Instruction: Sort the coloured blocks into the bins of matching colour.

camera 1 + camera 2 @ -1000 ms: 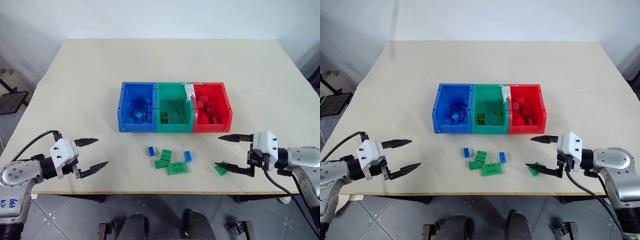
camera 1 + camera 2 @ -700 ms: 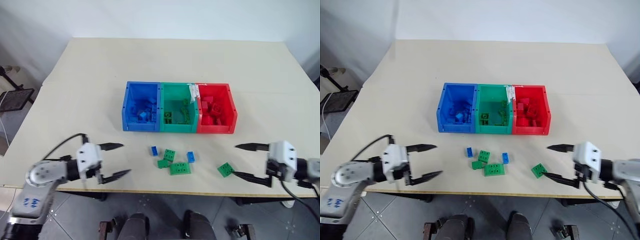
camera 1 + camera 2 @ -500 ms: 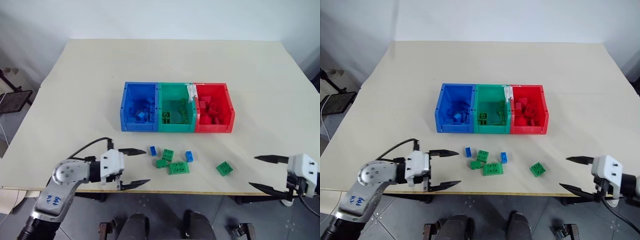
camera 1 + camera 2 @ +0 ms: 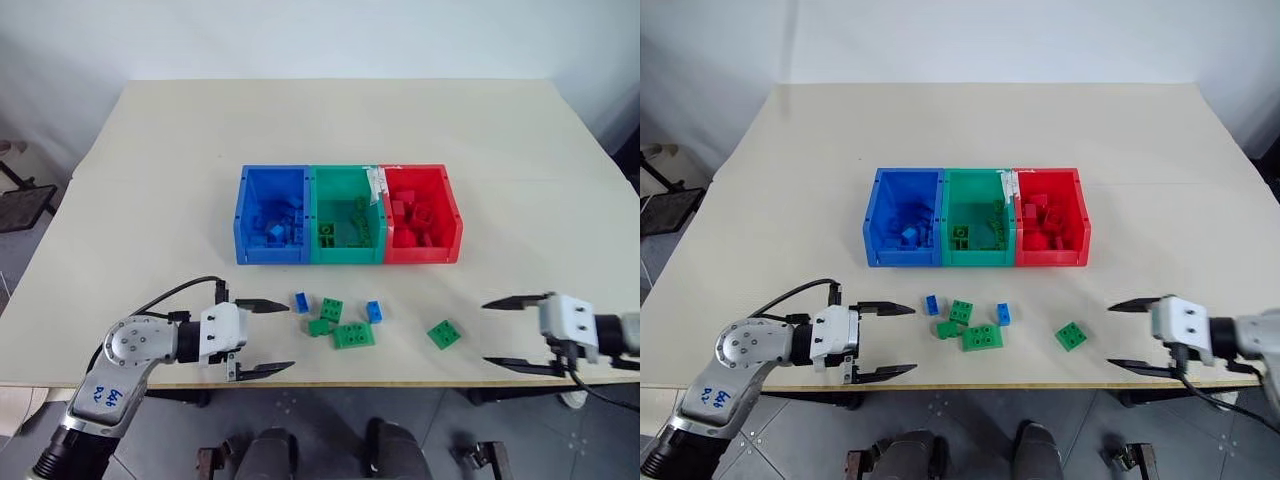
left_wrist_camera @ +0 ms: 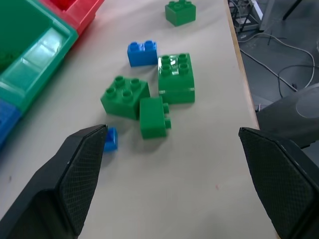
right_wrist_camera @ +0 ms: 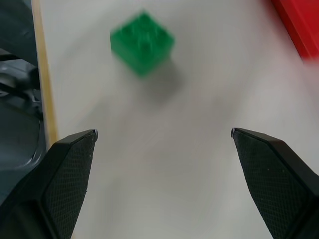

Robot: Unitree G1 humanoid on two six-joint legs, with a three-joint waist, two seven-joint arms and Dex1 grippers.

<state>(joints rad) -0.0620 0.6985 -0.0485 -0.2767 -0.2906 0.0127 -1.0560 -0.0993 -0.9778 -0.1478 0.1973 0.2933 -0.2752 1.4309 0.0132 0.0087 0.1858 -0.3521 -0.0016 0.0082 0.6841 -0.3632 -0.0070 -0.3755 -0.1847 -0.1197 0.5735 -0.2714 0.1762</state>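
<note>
Several loose coloured blocks lie near the table's front edge: a small blue block (image 4: 301, 301), a cluster of green blocks (image 4: 355, 336), another blue block (image 4: 374, 311) and a lone green block (image 4: 443, 333). The blue bin (image 4: 245, 225), green bin (image 4: 347, 258) and red bin (image 4: 455, 225) stand side by side behind them, each holding blocks of its colour. My left gripper (image 4: 290, 336) is open, just left of the cluster, pointing at it. In the left wrist view the small blue block (image 5: 110, 139) sits by one finger. To the right of the lone green block (image 6: 142, 43), my right gripper (image 4: 484, 333) is open and empty.
The table's front edge (image 4: 400, 384) runs just below both grippers. A wide stretch of bare tabletop (image 4: 350, 120) lies behind the bins. A strip of white tape (image 4: 379, 184) hangs on the wall between the green and red bins.
My left gripper swung right along the front edge up to the loose blocks. My right gripper drew back to the right, off the lone green block, which stays on the table.
</note>
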